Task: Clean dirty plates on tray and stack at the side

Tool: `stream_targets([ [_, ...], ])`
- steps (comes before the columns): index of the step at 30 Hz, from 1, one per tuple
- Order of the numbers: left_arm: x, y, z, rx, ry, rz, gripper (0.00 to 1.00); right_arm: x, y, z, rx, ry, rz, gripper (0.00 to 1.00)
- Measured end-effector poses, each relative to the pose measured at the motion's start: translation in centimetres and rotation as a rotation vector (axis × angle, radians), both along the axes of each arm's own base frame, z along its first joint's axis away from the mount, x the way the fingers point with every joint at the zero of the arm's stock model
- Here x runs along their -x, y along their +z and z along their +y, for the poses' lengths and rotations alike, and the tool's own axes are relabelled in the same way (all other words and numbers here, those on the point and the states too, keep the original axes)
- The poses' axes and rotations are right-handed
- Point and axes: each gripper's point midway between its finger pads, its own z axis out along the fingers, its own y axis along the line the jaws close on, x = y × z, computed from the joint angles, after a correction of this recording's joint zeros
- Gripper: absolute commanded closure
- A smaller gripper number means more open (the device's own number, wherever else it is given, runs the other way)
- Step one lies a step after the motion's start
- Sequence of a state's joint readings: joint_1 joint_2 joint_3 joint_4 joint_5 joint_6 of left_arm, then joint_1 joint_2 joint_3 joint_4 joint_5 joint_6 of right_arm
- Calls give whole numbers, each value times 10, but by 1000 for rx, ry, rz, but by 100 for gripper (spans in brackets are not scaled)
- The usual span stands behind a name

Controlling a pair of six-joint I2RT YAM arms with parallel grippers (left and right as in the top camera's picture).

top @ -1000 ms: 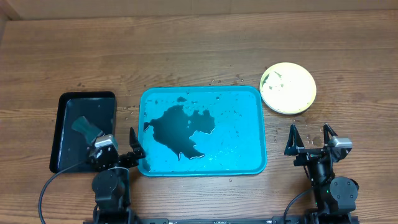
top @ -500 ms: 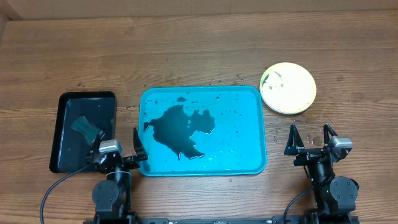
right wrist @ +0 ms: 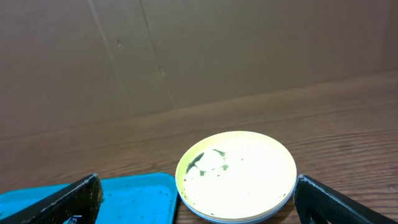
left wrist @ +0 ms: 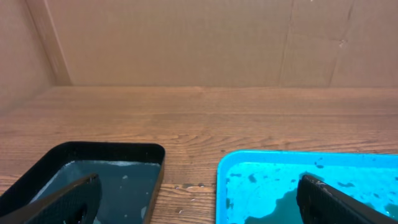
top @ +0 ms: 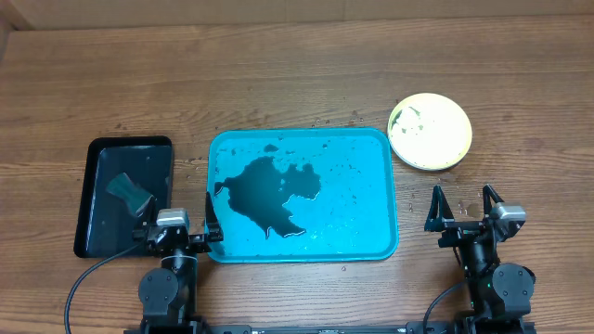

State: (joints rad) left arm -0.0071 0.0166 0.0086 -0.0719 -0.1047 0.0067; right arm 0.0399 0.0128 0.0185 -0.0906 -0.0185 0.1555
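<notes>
The blue tray [top: 376, 186] lies mid-table with a dark puddle of water [top: 269, 195] and no plates on it; it also shows in the left wrist view [left wrist: 261, 163] and the right wrist view [right wrist: 124, 186]. A stack of plates, yellow-green rimmed on top with dark smears [top: 430, 131], sits on the table right of the tray, also in the right wrist view [right wrist: 236, 174]. My left gripper [top: 178, 232] is open and empty at the tray's near left corner. My right gripper [top: 461, 209] is open and empty, near side of the plates.
A black tray [top: 97, 199] holding water and a dark sponge [top: 128, 190] stands left of the blue tray; its rim shows in the left wrist view [left wrist: 112, 149]. Water drops dot the wood around the blue tray. A cardboard wall stands behind the table.
My left gripper has turned and shifted slightly right, from angled to facing straight ahead at the tray's near left corner. The right arm and the plates have not moved.
</notes>
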Motion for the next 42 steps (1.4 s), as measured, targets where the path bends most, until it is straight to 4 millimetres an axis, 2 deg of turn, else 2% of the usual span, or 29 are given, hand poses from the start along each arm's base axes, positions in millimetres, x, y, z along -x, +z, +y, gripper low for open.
stream_targets([
  [42, 1, 1, 7, 78, 48, -14, 0, 0, 0, 0, 0, 0, 0, 0],
])
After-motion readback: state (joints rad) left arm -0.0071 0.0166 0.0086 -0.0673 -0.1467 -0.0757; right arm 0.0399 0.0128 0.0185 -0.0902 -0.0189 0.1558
